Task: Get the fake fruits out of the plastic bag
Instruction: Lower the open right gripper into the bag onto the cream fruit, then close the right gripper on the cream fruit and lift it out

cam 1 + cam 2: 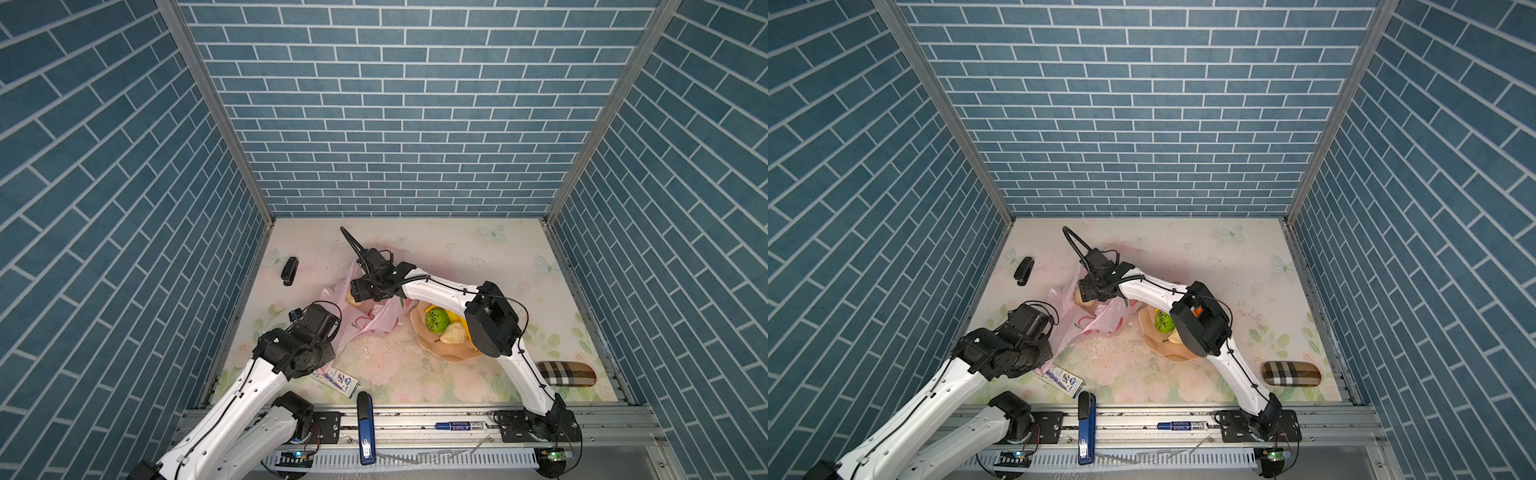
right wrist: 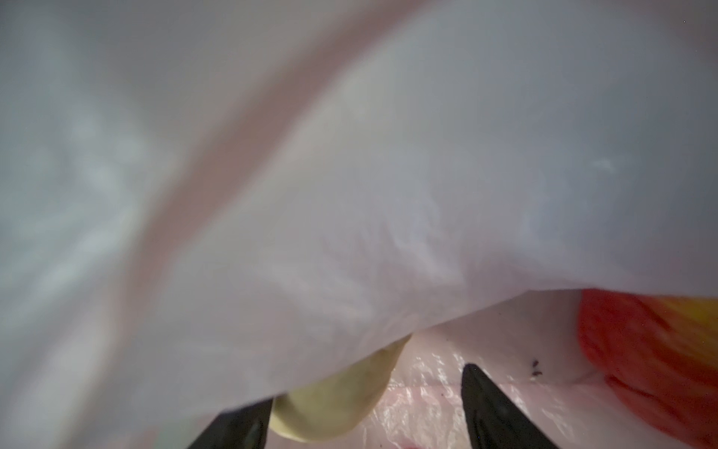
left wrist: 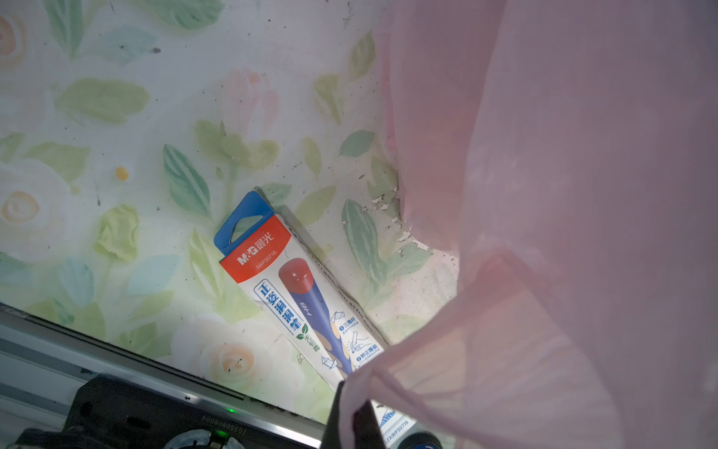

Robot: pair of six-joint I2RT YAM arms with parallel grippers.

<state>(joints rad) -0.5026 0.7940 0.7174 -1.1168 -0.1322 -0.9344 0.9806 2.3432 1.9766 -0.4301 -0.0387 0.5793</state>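
Pink plastic bag [image 1: 380, 320] is pinched by its handle [image 3: 373, 373] in the closed left pincer [image 3: 351, 416]; the right pincer [image 2: 369, 386] gapes inside it (cream fruit [image 2: 330, 404] between its fingers [image 2: 489, 408], red fruit [image 2: 641, 350] near).

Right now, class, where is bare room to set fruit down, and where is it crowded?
Bare: the far strip behind the translucent pink plastic bag; the stretch right of the peach scalloped plate. Crowded: between bag and plate.

Translucent pink plastic bag [image 2: 349, 175] fills upper frame; pale cream fruit [image 2: 334, 396] between parted jaws, lower centre; red-orange fruit [image 2: 641, 350] lower right.
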